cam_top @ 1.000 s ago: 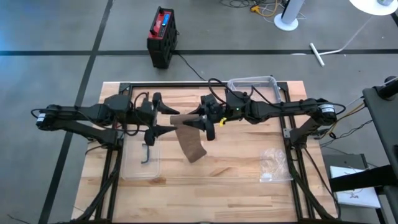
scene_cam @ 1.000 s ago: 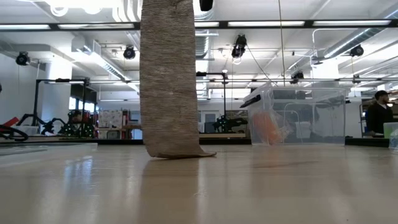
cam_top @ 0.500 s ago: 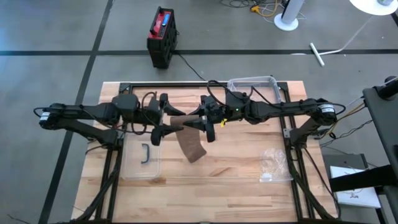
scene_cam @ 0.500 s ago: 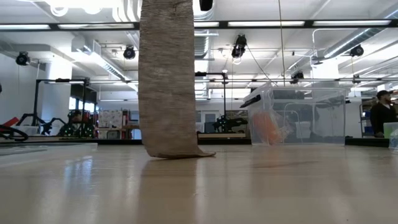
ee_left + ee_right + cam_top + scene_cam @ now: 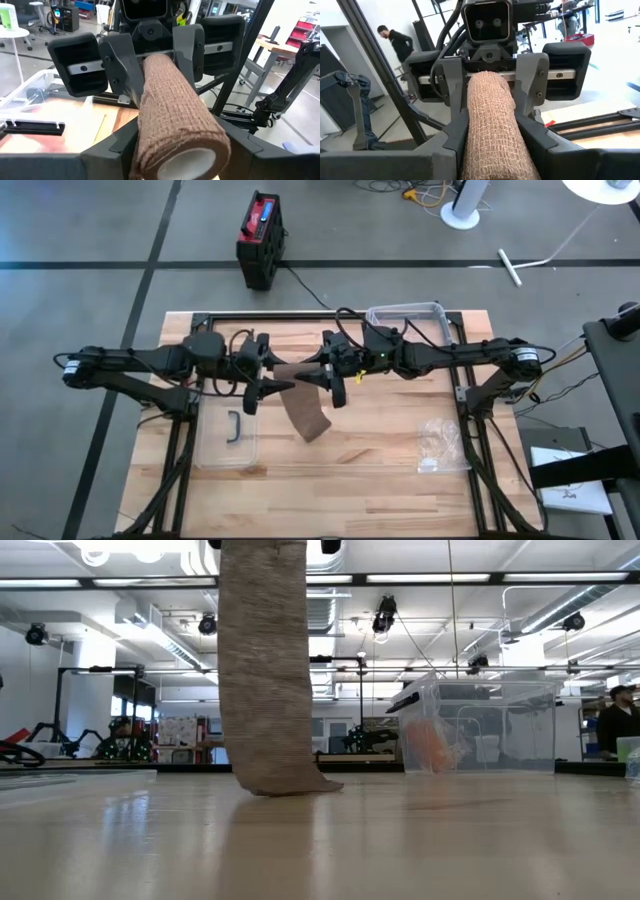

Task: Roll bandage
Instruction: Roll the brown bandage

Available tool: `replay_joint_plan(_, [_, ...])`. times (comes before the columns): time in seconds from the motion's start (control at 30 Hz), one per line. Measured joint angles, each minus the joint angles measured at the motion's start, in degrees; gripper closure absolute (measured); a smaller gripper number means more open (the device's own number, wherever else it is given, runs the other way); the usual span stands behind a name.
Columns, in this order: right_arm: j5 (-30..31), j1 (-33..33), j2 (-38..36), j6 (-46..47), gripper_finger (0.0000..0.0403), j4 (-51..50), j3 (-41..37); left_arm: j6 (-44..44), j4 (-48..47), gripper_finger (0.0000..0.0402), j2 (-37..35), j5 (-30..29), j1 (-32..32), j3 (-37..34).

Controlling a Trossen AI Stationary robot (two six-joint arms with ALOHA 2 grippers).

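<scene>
Bandage roll (image 5: 290, 370) held mid-table betw. both grippers: right gripper (image 5: 325, 376) pinching one end, left gripper (image 5: 262, 372) fingers straddling other end; tail hangs to table (image 5: 380, 470).

There were two grippers, left (image 5: 262, 375) and right (image 5: 328, 376), one brown bandage roll (image 5: 300, 395), one lidded clear bin (image 5: 410, 318), one clear tray (image 5: 227, 442) and one crumpled plastic bag (image 5: 440, 442).
</scene>
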Motion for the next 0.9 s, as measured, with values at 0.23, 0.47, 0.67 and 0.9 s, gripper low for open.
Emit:
replay_joint_plan(0.23, [0.0, 0.0, -0.1, -0.5, 0.0286, -0.2, 0.1, 0.2, 0.6, 0.0205, -0.3, 0.0, 0.1, 0.1])
replay_joint_plan(0.47, [-0.2, 0.0, -0.1, -0.9, 0.0291, -0.5, 0.1, -0.9, 0.6, 0.0217, -0.1, 0.0, 0.2, 0.0])
replay_joint_plan(0.67, [-0.1, 0.0, -0.1, -3.9, 0.0289, -0.6, 0.1, -0.9, 0.8, 0.0263, -0.1, -0.3, 0.2, 0.0])
replay_joint_plan(0.9, [0.1, 0.0, -0.1, -8.2, 0.0296, -0.7, 0.1, -0.2, 0.8, 0.0294, -0.1, -0.3, 0.2, 0.0])
